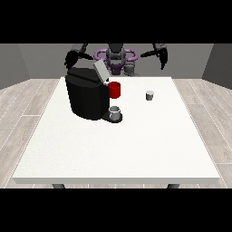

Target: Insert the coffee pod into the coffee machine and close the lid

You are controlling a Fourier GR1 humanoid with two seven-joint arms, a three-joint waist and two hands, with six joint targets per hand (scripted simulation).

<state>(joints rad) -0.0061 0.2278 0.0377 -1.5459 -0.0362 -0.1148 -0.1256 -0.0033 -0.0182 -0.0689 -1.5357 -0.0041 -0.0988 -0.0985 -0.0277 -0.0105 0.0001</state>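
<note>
On the white worktop (136, 149), a grey cup (115, 112) sat nearest on the tray of the black coffee machine (86, 96), whose lid (100, 70) stood raised. The small coffee pod (150, 95) stood apart toward the view's right, the machine's red pod holder just above the cup. Farthest back, the hand at the view's left (71, 59) and the hand at the view's right (161, 55) hung above the worktop, holding nothing; whether their fingers were spread or curled could not be told.

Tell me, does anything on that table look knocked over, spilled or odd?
Nothing stands out. The coffee machine stands upright with its lid raised, a cup under its spout, and the small coffee pod sits upright, apart from it.
</note>
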